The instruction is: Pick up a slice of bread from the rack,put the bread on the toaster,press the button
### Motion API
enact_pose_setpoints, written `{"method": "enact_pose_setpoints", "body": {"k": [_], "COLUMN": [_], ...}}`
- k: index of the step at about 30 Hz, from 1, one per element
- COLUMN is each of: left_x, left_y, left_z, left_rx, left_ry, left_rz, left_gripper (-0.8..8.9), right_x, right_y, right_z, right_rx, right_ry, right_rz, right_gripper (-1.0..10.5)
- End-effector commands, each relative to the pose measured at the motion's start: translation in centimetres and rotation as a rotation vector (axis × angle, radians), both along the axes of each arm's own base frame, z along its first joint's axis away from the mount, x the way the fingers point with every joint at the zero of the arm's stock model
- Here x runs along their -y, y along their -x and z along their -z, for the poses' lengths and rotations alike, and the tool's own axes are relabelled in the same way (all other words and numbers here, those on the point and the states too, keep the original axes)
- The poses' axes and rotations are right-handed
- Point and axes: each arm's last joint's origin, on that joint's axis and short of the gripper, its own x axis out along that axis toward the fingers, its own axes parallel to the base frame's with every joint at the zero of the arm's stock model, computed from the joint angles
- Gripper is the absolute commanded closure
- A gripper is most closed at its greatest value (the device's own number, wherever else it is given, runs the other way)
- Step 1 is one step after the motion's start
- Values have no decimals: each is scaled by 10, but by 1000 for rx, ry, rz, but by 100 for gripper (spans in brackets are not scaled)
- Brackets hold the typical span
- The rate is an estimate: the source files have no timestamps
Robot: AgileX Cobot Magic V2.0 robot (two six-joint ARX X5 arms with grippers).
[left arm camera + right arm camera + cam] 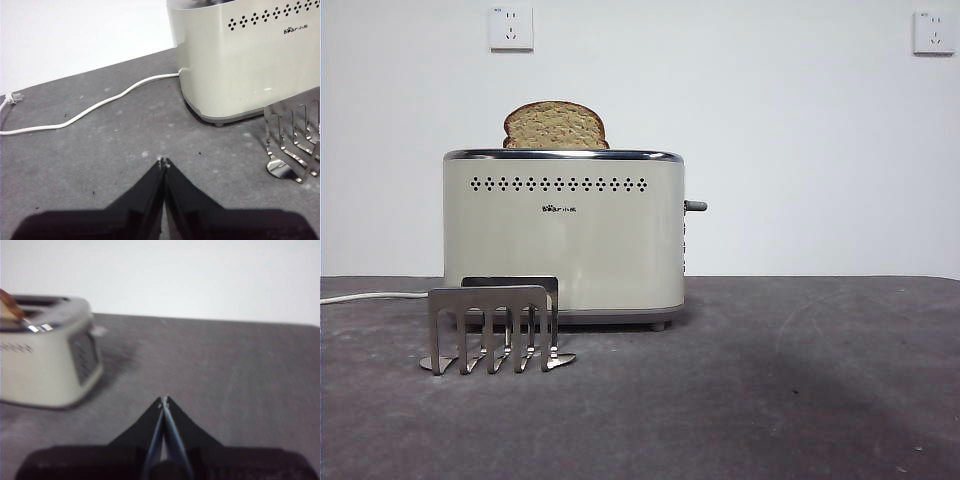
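Observation:
The cream toaster (563, 235) stands on the dark table, and the brown slice of bread (555, 126) sticks up out of its top slot, left of middle. The grey metal rack (497, 326) stands empty in front of the toaster's left part. The toaster's lever (695, 206) juts from its right side. My left gripper (163, 162) is shut and empty, low over the table, apart from the toaster (245, 55) and rack (295, 145). My right gripper (164, 400) is shut and empty, away from the toaster (47, 360); the bread's edge (10, 307) shows there.
A white power cord (85, 112) runs from the toaster across the table to a plug (15, 97). Two wall sockets (511, 28) sit on the white wall behind. No arm shows in the front view.

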Motion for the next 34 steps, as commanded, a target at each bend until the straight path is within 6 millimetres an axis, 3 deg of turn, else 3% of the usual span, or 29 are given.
{"method": "enact_pose_setpoints", "body": {"k": [1,12,34], "left_x": [0,0,0], "left_y": [-1,-1,-1], "left_z": [5,5,5], "left_rx": [-12,-12,-11], "left_ry": [6,6,7], "left_rz": [-6,-6,-6], "left_gripper": [817,817,817], "right_x": [2,4,4], "right_y": [3,7,8], "right_z": [25,101,98], "right_rx": [-16,-78,-44], "right_ry": [-29,-173,-205], "right_rz": [57,144,169], "right_gripper": [946,946,946]}}
